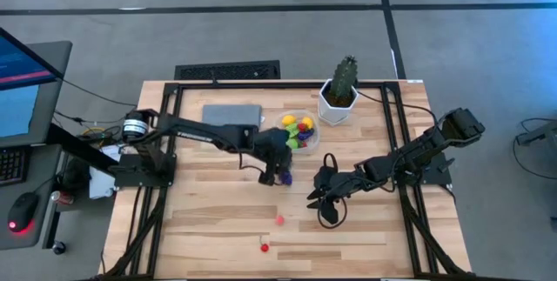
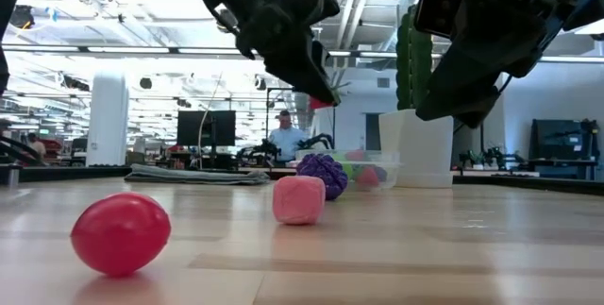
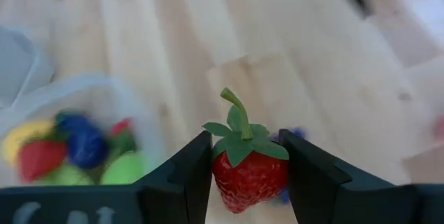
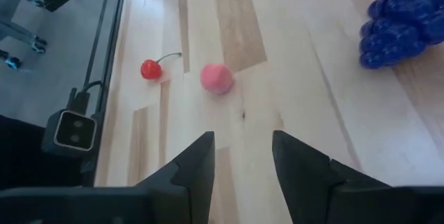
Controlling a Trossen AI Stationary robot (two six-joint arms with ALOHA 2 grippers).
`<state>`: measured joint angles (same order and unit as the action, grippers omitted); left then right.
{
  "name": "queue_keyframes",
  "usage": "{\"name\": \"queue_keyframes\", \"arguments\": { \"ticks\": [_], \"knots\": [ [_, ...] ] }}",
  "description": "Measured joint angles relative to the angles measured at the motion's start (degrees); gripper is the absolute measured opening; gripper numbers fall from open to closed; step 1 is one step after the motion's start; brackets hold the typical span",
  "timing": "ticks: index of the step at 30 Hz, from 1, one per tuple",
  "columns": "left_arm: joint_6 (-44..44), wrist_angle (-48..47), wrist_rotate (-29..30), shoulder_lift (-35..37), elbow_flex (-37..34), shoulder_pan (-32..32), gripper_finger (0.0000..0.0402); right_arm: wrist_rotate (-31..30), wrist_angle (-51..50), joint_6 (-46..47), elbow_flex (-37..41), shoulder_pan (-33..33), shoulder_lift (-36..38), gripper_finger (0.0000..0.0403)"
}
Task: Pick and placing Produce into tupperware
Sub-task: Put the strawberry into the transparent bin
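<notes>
Left gripper [image 3: 244, 175] clamped on strawberry [image 3: 248, 175], just 7 o'clock of tupperware [image 1: 298, 129]. Carry it toward 1 o'clock, centre over rim, then release low. Right gripper [image 4: 243, 161] waits, fingers apart, apparently empty; purple grapes [image 4: 400, 19] nearby.

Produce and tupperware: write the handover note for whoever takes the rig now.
Left gripper: shut on a strawberry, lifted beside the tupperware.
Right gripper: empty, fingers apart, above bare table mid-right.
Done: several pieces, yellow, green, red and blue, sit in the tupperware.
Left: drop the strawberry in; then the purple grapes, the pink piece and the cherry near the front edge.
</notes>
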<state>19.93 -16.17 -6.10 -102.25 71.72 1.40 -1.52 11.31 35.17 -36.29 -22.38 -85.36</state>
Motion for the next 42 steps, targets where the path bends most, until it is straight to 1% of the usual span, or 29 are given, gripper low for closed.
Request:
{"name": "queue_keyframes", "arguments": {
  "ticks": [6,17,21,25,30,33,35,37,42],
  "knots": [
    [2.25,-1.31,0.58,0.28,-0.02,5.22,0.0142,-0.11,-0.16,0.73,0.00,-1.04,-0.01,0.0159],
    [3.49,1.72,0.56,0.04,-0.02,14.18,0.0143,-0.46,-0.15,0.93,0.00,-1.23,-0.02,0.0150],
    [3.49,3.54,-1.00,0.04,-0.02,16.14,0.0143,-0.46,-0.15,0.91,0.00,-1.04,-0.02,0.0150],
    [3.49,4.32,-1.17,-0.03,-0.02,17.00,0.0143,-0.47,-0.15,0.87,0.00,-0.70,0.00,0.0148],
    [2.82,5.15,-3.67,-3.73,-0.09,16.89,0.0143,-0.48,-0.02,0.56,0.00,0.16,-0.02,0.0146],
    [1.41,5.80,-3.54,-5.89,-0.09,15.79,0.0144,-0.50,0.30,0.56,0.00,0.46,-0.01,0.0146],
    [1.04,5.87,-3.50,-6.05,-0.13,15.59,0.0144,-0.56,0.39,0.82,-0.02,0.34,-0.02,0.0146],
    [1.04,8.05,-3.01,-6.41,0.04,15.63,0.0144,-0.50,0.29,0.90,-0.02,0.15,-0.02,0.0144],
    [0.69,8.18,-2.43,-6.56,0.61,16.44,0.0144,-0.50,0.31,1.80,-0.02,-0.47,-0.02,0.0141]
  ]
}}
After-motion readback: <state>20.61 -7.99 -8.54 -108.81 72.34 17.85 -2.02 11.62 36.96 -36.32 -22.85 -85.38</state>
